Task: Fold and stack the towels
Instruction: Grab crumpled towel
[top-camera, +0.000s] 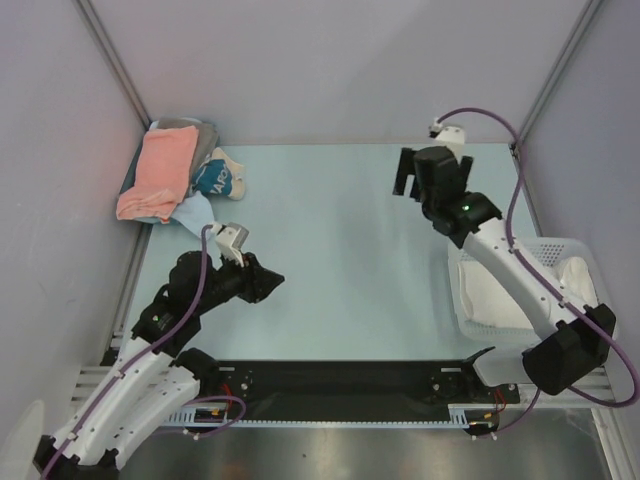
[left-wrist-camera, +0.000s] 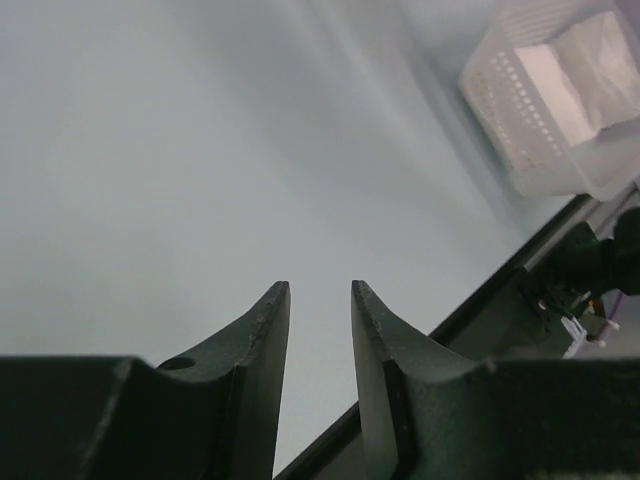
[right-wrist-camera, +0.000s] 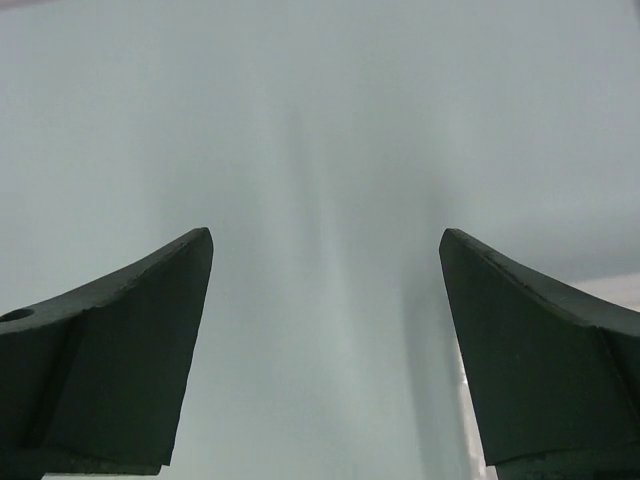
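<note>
The salmon-pink terry towel (top-camera: 158, 172) lies rumpled on top of a heap, well beyond the left gripper (top-camera: 270, 282) and to its left, in the far corner of the pale blue table (top-camera: 340, 230). A grey terry towel (top-camera: 188, 127) shows at the heap's far edge and a light blue terry towel (top-camera: 195, 212) at its near edge. Both are mostly covered, so how they are folded is hard to tell. A small teal bundle with white print (top-camera: 213, 180) sits against the heap on the side nearest that gripper.

The white terry towel (top-camera: 490, 300) lies in a white perforated plastic basket (top-camera: 565, 250), nearer than the right gripper (top-camera: 412, 190) and to its right, partly under that arm. The left wrist view shows the basket (left-wrist-camera: 510, 120) and white towel (left-wrist-camera: 585, 65) far off.

The left gripper (left-wrist-camera: 320, 290) has its jaws drawn close, a narrow gap between them and nothing in it. The right gripper (right-wrist-camera: 325, 235) has its jaws spread wide over bare table and is empty.
</note>
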